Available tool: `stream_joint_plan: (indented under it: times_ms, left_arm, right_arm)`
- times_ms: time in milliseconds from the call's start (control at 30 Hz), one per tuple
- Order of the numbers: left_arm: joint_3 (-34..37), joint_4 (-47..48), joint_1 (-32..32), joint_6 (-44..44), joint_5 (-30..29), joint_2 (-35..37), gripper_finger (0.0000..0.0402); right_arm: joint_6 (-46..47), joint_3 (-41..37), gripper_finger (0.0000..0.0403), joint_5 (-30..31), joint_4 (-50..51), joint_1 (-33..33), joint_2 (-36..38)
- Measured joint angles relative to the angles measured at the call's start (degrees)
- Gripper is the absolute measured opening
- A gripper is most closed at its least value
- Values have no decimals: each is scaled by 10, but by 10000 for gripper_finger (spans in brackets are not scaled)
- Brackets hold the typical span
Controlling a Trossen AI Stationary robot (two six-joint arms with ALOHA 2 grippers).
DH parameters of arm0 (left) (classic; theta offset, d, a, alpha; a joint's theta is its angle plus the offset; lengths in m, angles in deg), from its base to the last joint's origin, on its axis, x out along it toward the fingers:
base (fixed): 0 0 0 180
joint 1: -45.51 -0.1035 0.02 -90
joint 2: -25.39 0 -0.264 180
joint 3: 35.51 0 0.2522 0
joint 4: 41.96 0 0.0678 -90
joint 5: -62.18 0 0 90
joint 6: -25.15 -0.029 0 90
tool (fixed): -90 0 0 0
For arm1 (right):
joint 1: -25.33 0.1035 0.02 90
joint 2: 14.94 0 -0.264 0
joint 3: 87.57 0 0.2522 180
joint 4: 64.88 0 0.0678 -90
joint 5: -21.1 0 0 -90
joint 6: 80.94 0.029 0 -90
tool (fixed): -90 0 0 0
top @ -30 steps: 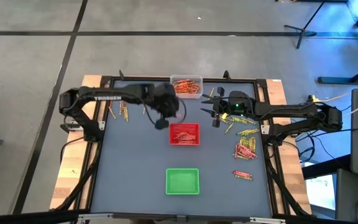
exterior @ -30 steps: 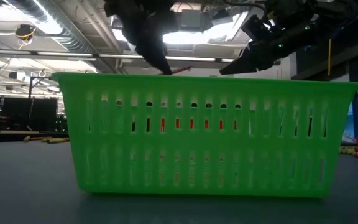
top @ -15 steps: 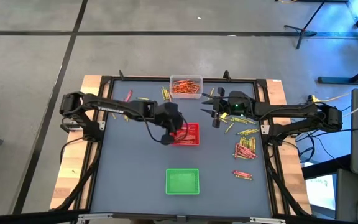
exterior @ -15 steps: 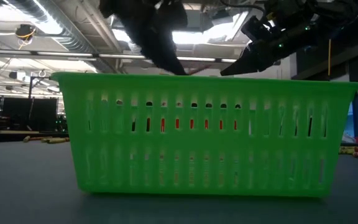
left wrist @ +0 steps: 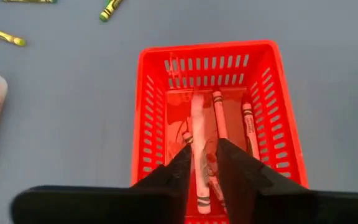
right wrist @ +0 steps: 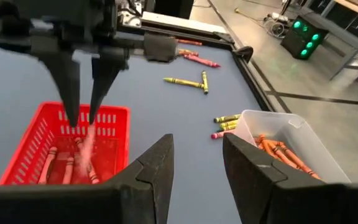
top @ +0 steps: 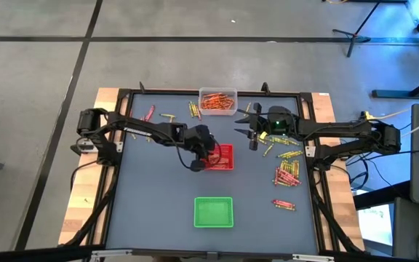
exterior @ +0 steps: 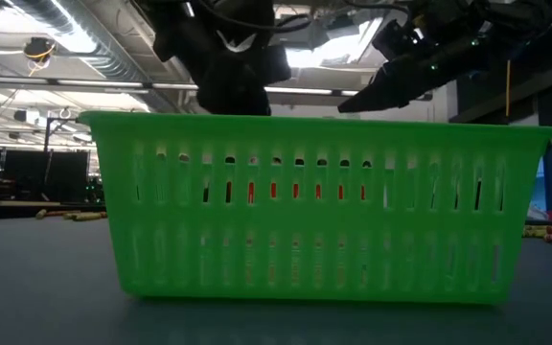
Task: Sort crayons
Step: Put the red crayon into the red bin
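Now, left gripper: fingers slightly apart above the red tray, blurred red crayon between them.
Right gripper: fingers apart, empty, near clear tray.
Crayons: loose on worktop.

The red tray and green tray look like slotted, slightly glossy plastic; the clear tray is translucent plastic. The crayons wear matt paper wrappers. The tabletop is smooth, matt grey, edged with bare wood.
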Motion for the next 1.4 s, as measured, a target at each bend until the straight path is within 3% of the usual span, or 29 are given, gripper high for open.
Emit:
stream_joint_plan:
  times_ms: [167,333,567,767,933,1100,1400]
  left_arm:
    - [0,-19,0,2,-22,-2,99]
    - [58,-118,19,-23,-14,12,100]
    - [228,-387,17,-37,-16,68,99]
    - [309,-536,17,-37,-16,132,99]
    - [303,-563,17,-42,-18,160,99]
    - [284,-582,18,-40,-18,163,99]
    - [285,-545,30,-44,-18,162,99]
  right_arm:
    - [0,2,137,0,18,0,1]
    - [18,45,137,32,203,15,26]
    - [166,120,137,91,488,78,39]
    - [317,132,137,80,620,133,39]
    - [440,132,137,49,705,199,36]
    - [536,131,137,-4,703,285,35]
    - [552,131,137,71,695,436,-6]
